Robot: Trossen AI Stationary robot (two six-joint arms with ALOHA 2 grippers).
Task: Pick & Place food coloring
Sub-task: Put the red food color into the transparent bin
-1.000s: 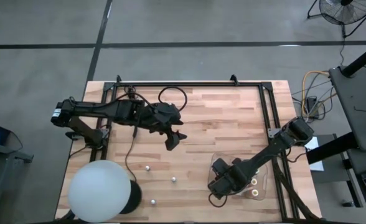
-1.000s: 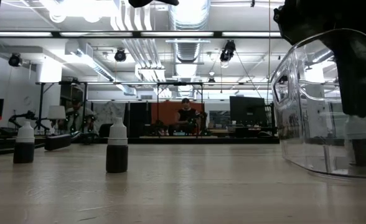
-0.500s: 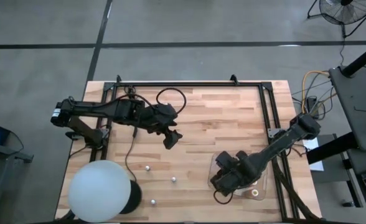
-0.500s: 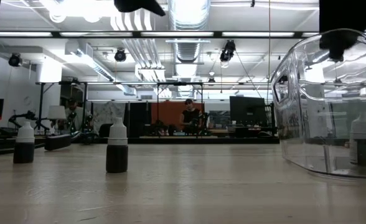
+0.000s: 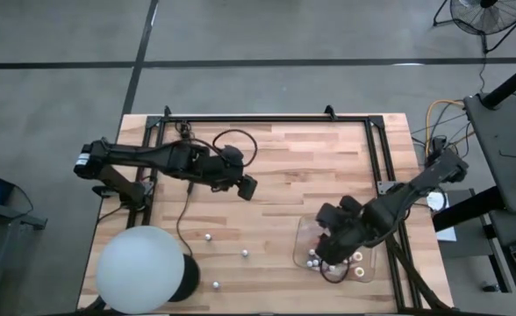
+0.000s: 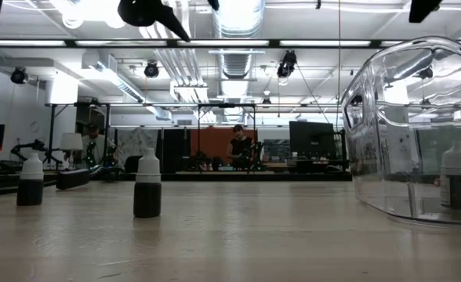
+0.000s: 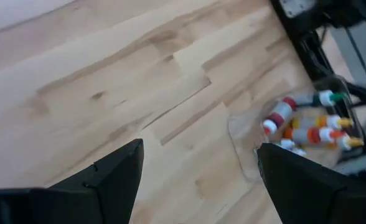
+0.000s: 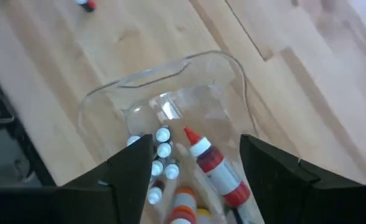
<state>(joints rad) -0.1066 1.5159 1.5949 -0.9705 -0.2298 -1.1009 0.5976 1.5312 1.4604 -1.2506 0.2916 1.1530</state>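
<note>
The food coloring is a set of tiny bottles. Three stand upright on the wood in the high view [image 5: 207, 235], [image 5: 245, 254], [image 5: 215, 284]; two of them show dark-bodied and white-capped in the low view [image 6: 147, 186]. Several more lie in the clear tray [image 5: 297, 246], seen in the right wrist view [image 8: 170, 155] and the left wrist view [image 7: 307, 127]. My right gripper [image 5: 330, 241] hangs open above the tray [image 8: 170, 68], touching nothing. My left gripper [image 5: 245, 186] is open in the air over the table's middle, far from the loose bottles.
A big white ball [image 5: 139, 268] sits at the near left corner, close to the loose bottles. A black frame [image 5: 267, 118] runs along the far and side edges, and a cable loops near the left arm. Bare wood lies between the tray and the loose bottles.
My right gripper has risen out of the tray and drawn back toward the table's right, so the bottles in the tray now show. My left gripper has tipped down and pulled a little toward the far edge. The loose bottles have stayed put.
</note>
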